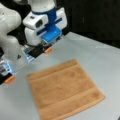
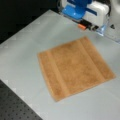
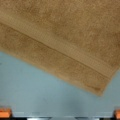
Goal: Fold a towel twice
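Since the towel (image 1: 65, 91) lies spread flat and single-layered on the grey table (image 1: 105, 60), with both of its woven band stripes showing and no edge turned over, neither fold appears to have been made yet. Reading a front view from its left: the white arm rises along the left edge, the gripper (image 1: 28, 65) hangs just up and left of the cloth with its orange-tipped fingers (image 1: 47, 50) set wide apart and nothing between them — released, not grasping — and the towel fills the middle and right, one corner toward the view's bottom right. In a front view the order flips: the towel (image 2: 75, 67) sits in the middle and the gripper (image 2: 86, 26) stands above its far edge at the top right. The wrist view shows the towel (image 3: 60, 37) across the top, bare table (image 3: 37, 92) below it, and an orange pad in each bottom corner, clear of the cloth — a stance that, I judge, keeps the near edge and corner open to a grasp. No brand, label or writing can be read anywhere
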